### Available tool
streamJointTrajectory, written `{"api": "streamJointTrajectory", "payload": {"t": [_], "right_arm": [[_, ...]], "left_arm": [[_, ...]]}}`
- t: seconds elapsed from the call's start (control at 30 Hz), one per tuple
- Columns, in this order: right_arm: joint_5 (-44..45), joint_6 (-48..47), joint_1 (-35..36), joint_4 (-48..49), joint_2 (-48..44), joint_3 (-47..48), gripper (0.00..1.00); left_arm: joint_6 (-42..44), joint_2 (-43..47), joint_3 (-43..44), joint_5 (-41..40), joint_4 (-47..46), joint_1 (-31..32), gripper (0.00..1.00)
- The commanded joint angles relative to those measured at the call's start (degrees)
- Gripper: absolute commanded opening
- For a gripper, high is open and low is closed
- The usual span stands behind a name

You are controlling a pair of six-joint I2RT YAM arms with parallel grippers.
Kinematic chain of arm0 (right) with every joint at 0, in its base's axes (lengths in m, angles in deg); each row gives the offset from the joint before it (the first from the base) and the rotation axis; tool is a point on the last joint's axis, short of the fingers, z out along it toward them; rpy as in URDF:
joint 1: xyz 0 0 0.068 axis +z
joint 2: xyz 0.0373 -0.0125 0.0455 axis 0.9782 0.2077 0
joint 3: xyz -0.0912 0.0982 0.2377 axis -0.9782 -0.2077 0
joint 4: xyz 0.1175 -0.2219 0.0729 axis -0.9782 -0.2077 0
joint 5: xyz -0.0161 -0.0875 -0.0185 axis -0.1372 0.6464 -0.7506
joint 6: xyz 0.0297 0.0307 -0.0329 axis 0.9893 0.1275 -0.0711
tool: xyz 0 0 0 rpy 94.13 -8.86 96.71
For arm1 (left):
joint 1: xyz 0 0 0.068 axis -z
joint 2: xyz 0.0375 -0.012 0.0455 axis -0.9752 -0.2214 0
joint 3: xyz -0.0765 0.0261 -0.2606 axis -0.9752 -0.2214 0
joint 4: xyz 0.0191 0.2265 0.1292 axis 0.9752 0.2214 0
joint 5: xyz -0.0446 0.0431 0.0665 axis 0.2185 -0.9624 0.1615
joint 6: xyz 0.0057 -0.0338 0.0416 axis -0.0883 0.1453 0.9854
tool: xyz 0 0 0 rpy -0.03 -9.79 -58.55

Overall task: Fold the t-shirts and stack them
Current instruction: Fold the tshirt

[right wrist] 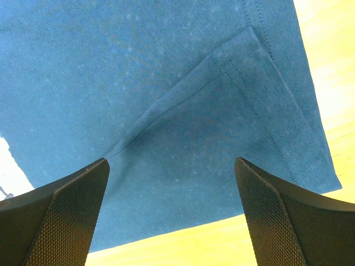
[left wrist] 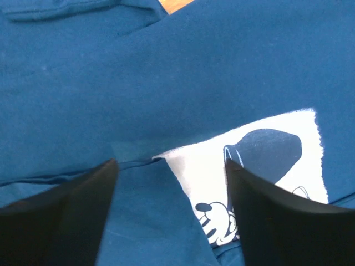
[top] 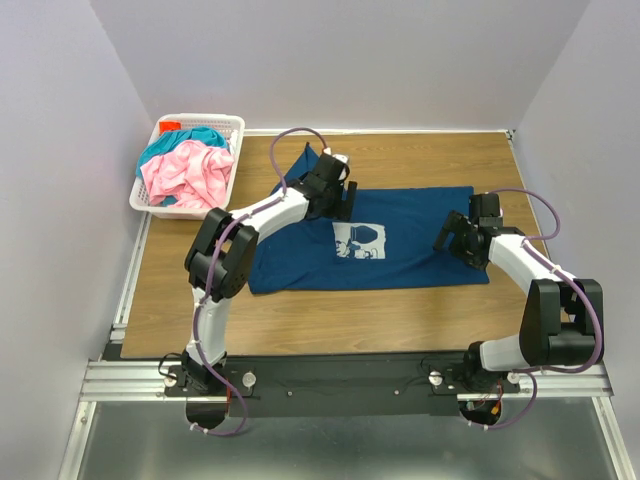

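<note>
The dark blue t-shirt [top: 410, 225] lies spread on the table with its white mouse print [top: 358, 241] facing up. My left gripper [top: 345, 200] is open just above the shirt's upper middle, with the print [left wrist: 266, 166] and a folded flap of cloth [left wrist: 150, 221] between its fingers. My right gripper [top: 448, 236] is open over the shirt's right part; the blue cloth [right wrist: 166, 111] with a crease and its hemmed edge shows below. The pink t-shirt [top: 190, 172] and the teal t-shirt [top: 190, 137] lie crumpled in the basket.
The white lattice basket [top: 232, 125] stands at the table's back left corner. Bare wood [top: 330, 315] lies in front of the shirt. A metal rail [top: 330, 375] runs along the near edge.
</note>
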Motion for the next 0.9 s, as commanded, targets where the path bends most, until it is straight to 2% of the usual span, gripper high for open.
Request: {"api": "streamJointTrajectory", "payload": {"t": [0.0,0.03,0.27,0.43,0.6,0.87], "right_arm": [[0.62,-1.12,0.01,-0.75,-0.46,0.66,1.00],[0.01,-1.21,0.01,-0.75,-0.55,0.66,1.00],[-3.07,-2.70,-0.08,0.39,-3.18,1.02,1.00],[-15.69,-3.23,1.14,4.52,-2.75,-1.00,1.00],[-20.03,-1.30,3.26,9.00,1.80,-0.22,1.00],[-16.79,1.60,5.46,11.56,12.35,6.11,1.00]], "left_arm": [[-1.36,4.65,-0.96,-2.00,-0.21,0.44,0.94],[-1.97,5.71,-3.75,-2.36,-0.82,0.44,0.97],[-7.25,15.20,-19.23,-0.43,-9.52,-0.18,0.98],[-10.85,19.42,-28.72,1.42,-16.46,-1.40,0.98],[-12.79,18.81,-31.55,3.27,-19.55,-3.25,0.98],[-12.62,19.34,-34.27,2.74,-21.04,-5.63,0.98]]}}
